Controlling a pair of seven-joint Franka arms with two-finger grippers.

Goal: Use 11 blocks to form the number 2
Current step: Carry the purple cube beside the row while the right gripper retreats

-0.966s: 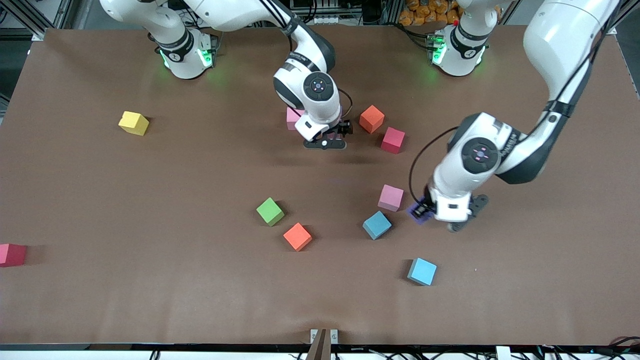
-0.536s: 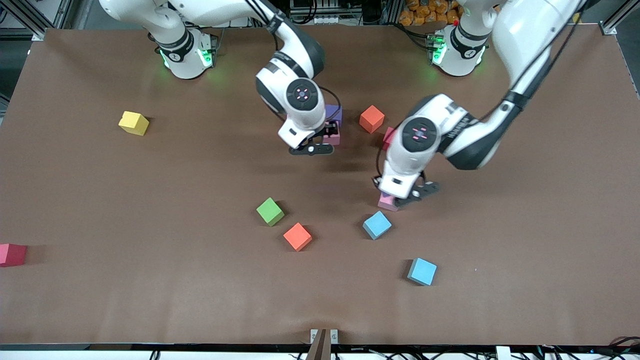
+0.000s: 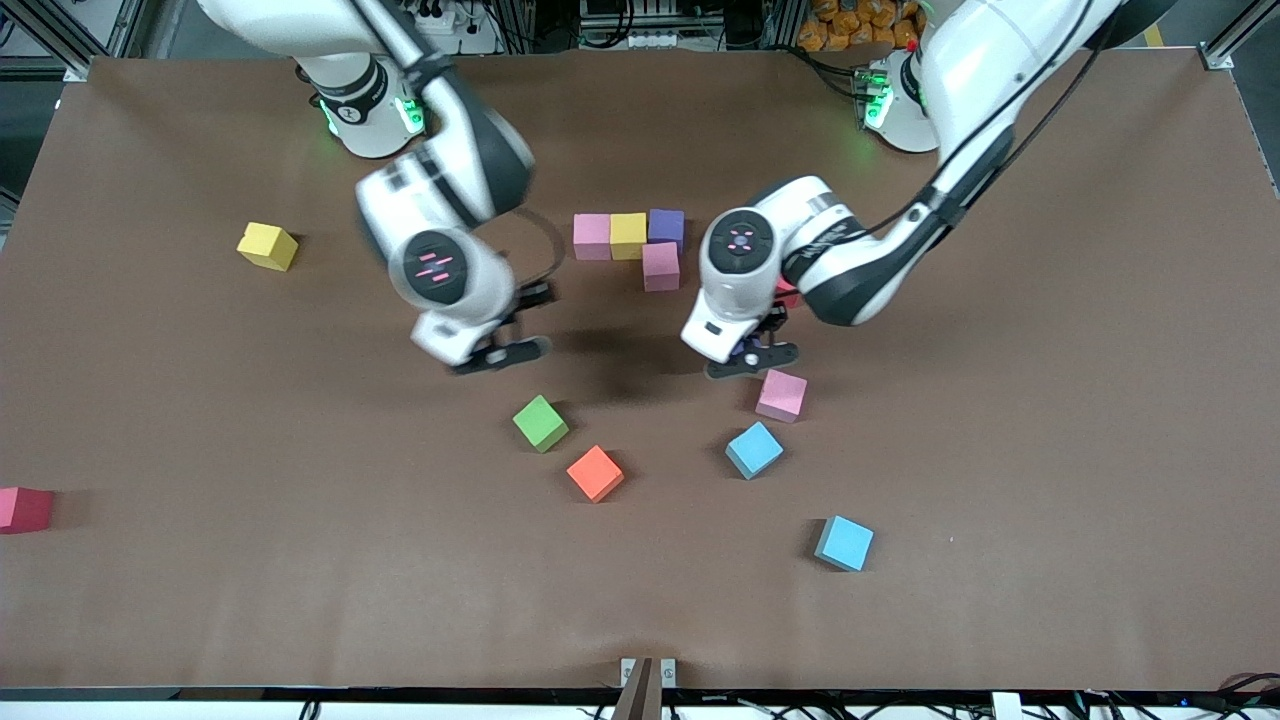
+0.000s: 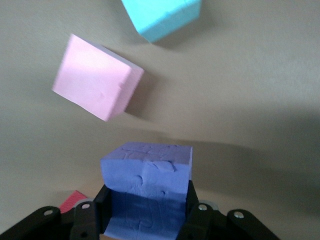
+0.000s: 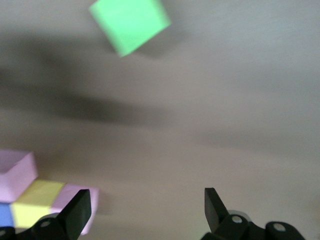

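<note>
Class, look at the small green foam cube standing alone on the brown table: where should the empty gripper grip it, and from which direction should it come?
Grip the green foam cube across two opposite flat side faces, coming straight down from above. It sits turned on the table, so the wrist likely has to rotate to square the fingers with those faces. The right gripper, open and empty, hangs over bare table beside it; the left gripper holds a purple foam cube.

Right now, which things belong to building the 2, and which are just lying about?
Job:
the started number 2 (pink, yellow, purple, pink)
purple block held in left gripper, over the table
green block
orange block
pink block
two light blue blocks
right gripper, open, over bare table

Lying about:
red cube
second red cube under the left arm
loose yellow block, possibly spare
</note>
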